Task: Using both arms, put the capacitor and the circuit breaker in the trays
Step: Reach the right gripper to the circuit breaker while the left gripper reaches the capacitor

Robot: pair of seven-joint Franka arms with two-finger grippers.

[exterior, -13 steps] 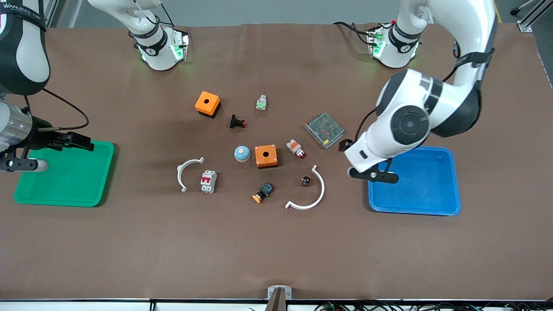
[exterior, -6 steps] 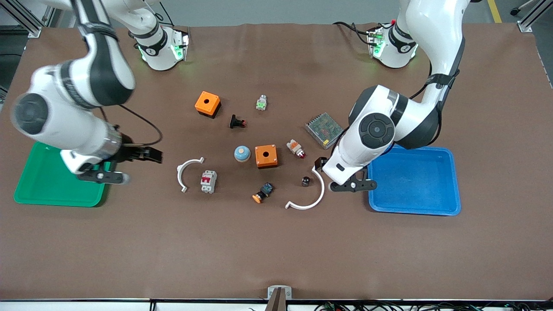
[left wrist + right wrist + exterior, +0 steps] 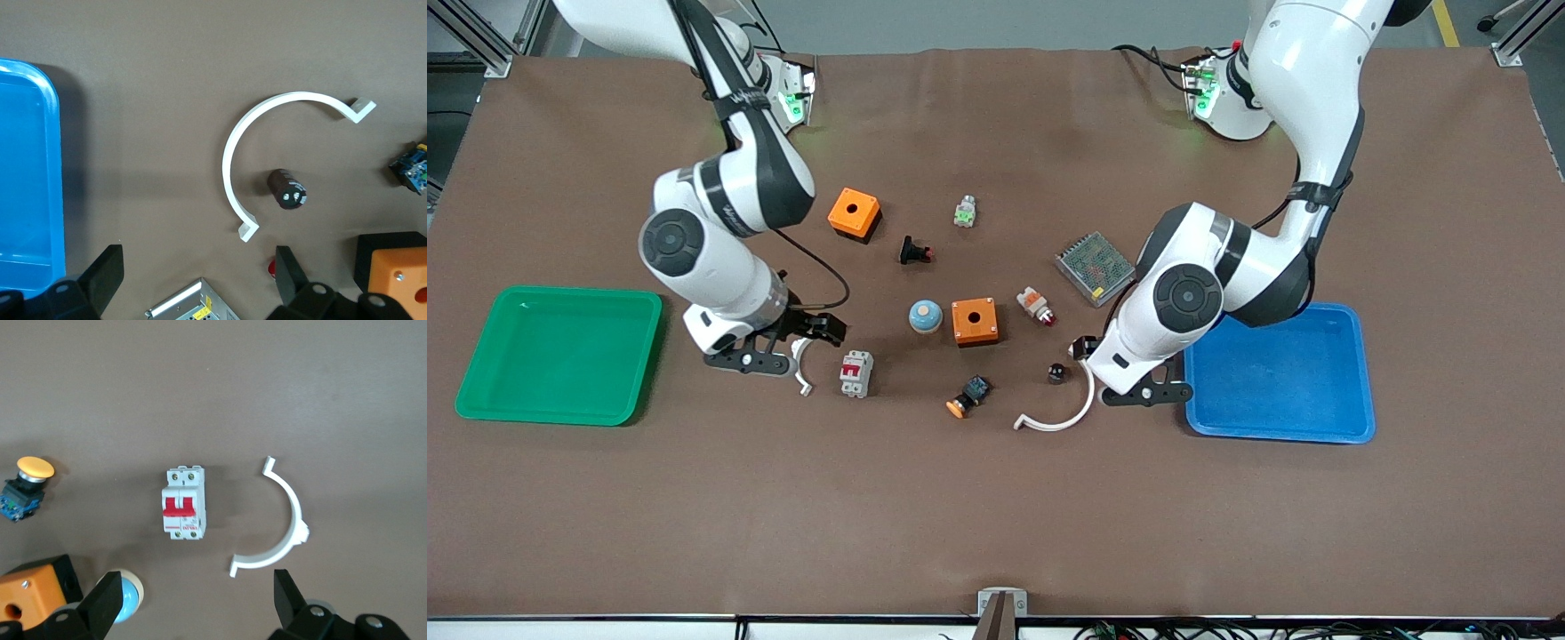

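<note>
The capacitor (image 3: 1056,372) is a tiny black cylinder on the brown mat, inside the curve of a large white arc (image 3: 1080,404). It also shows in the left wrist view (image 3: 287,189). My left gripper (image 3: 1149,391) hangs open and empty over the mat between that arc and the blue tray (image 3: 1352,373), its open jaws (image 3: 198,267) apart from the capacitor. The circuit breaker (image 3: 855,373) is a white block with red levers, also in the right wrist view (image 3: 183,503). My right gripper (image 3: 749,362) hangs open and empty (image 3: 197,593) over a small white arc (image 3: 805,356) beside the breaker.
A green tray (image 3: 480,409) lies at the right arm's end. Two orange boxes (image 3: 975,321) (image 3: 854,213), a blue dome (image 3: 926,316), a yellow-capped button (image 3: 967,397), a white-and-orange part (image 3: 1036,305), a metal power supply (image 3: 1095,267) and a black push button (image 3: 914,252) lie mid-table.
Both arms swung in from over their trays toward the middle. The right gripper went from the green tray to beside the breaker, the left from the blue tray to beside the capacitor.
</note>
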